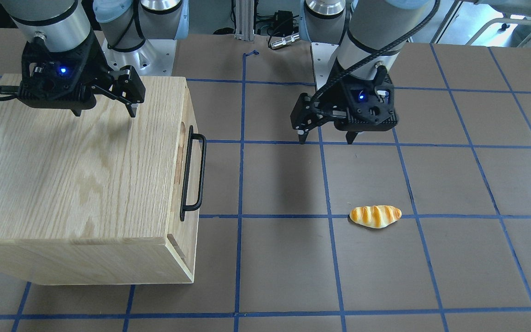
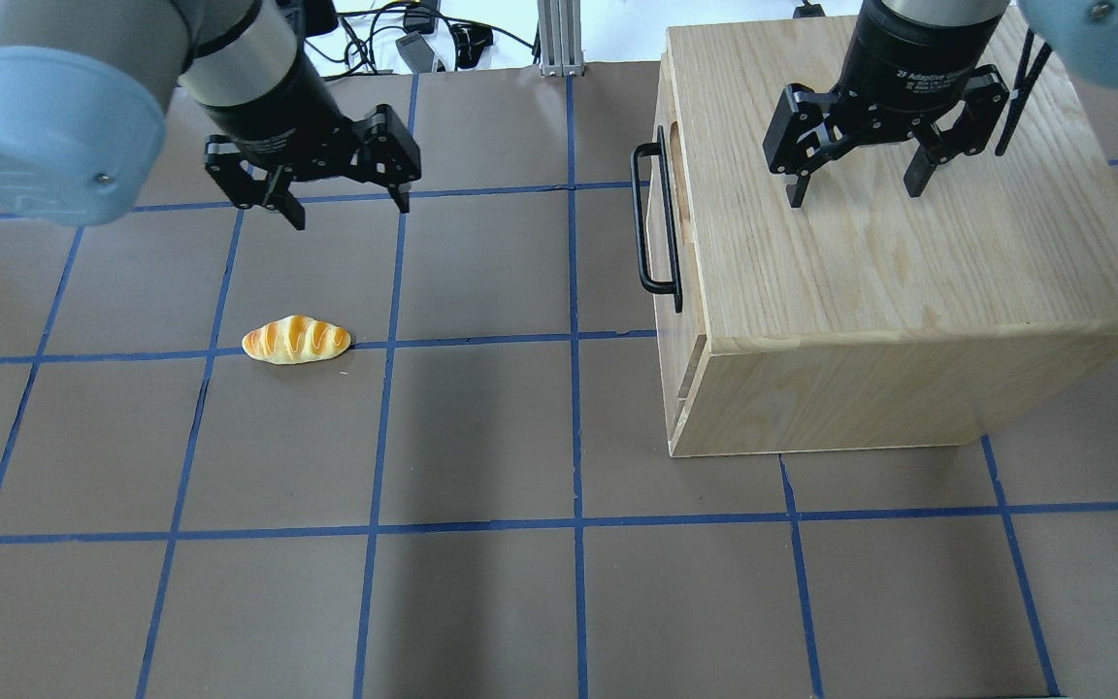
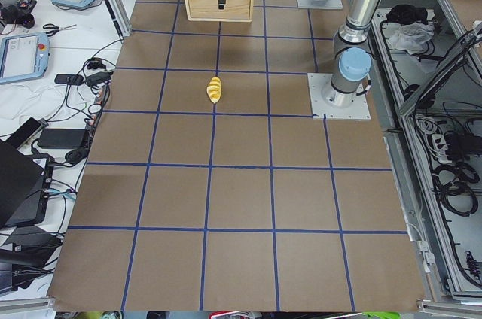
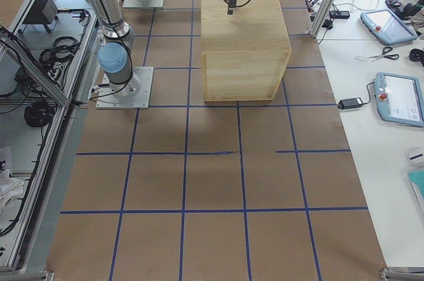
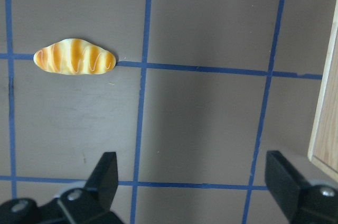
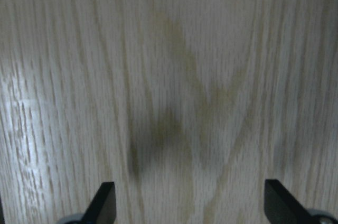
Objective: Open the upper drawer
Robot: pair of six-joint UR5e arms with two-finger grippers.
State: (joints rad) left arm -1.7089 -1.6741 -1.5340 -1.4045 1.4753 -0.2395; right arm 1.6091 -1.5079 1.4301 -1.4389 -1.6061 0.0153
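Note:
The upper drawer [image 2: 683,243] is shut in the top of the oak cabinet box [image 2: 870,291], on my right side of the table. Its front [image 1: 191,110] carries a long black bar handle [image 2: 654,218], also in the front-facing view [image 1: 193,173], and an oval notch [image 2: 679,170]. My right gripper [image 2: 853,194] is open and empty, hovering over the cabinet's top [image 6: 174,76], behind the handle. My left gripper [image 2: 352,209] is open and empty over bare table, well left of the cabinet; the left wrist view shows its fingers [image 5: 105,174] apart.
A toy bread roll [image 2: 295,340] lies on the brown table near my left gripper, also in the left wrist view [image 5: 74,56]. Blue tape lines [image 2: 574,388] grid the table. The cabinet's edge [image 5: 327,123] shows at the left wrist view's right. Tablets and cables lie beyond the table ends.

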